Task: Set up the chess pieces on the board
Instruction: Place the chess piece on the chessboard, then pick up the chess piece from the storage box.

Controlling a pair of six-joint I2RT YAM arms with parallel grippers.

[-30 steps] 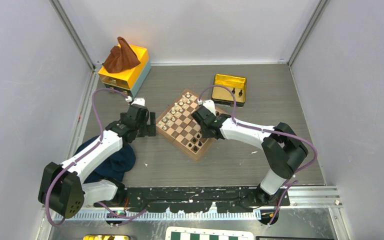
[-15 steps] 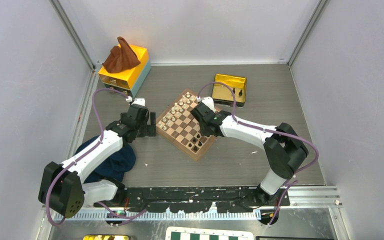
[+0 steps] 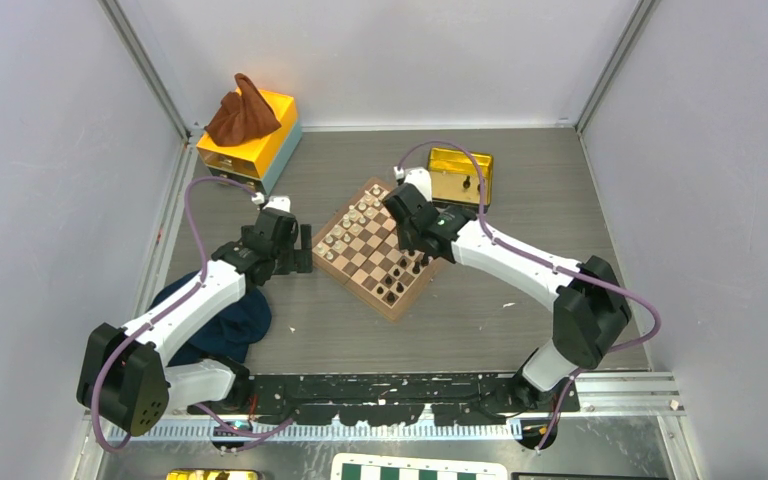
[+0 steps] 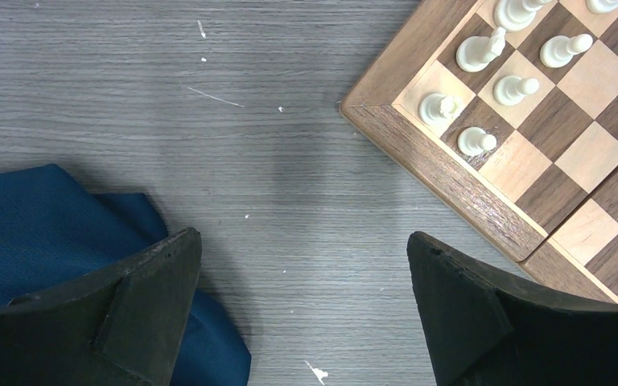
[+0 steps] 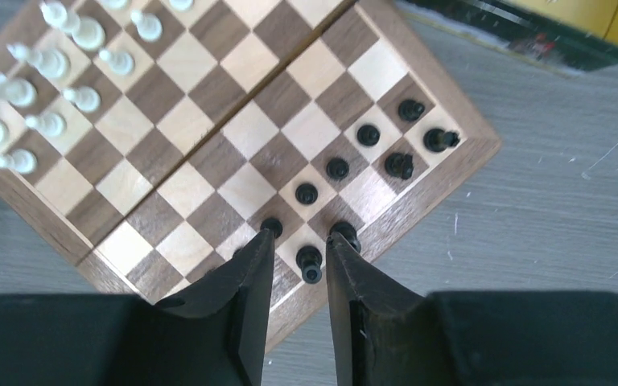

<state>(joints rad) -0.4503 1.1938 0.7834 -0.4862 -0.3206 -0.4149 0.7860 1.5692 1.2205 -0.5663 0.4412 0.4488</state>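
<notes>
Right wrist view gives the best look at the black pieces (image 5: 310, 263). Several of them stand in two rows along one edge of the board (image 5: 245, 189), and one of them stands upright in the edge row, well below the raised fingers of the right gripper (image 5: 300, 239). The jaws are apart, with only free space between them, so the gripper holds nothing. The cream pieces (image 5: 88, 32) stand at the opposite edge of the board.

I judge that the step in hand is the placing of this one piece, just after letting it go. The rows of black are not yet full. In the top view, at least one more black piece lies in the gold tray (image 3: 440, 160) just behind the board.

The move now under way, I think, is a lift of the right gripper, with both fingers already clear of the pieces. After that it should reach to the tray.

The left gripper (image 4: 302, 241) is wide open and empty. It hangs over the counter (image 4: 209, 96) beside the board's corner, with one finger above a blue cloth (image 4: 40, 217).
</notes>
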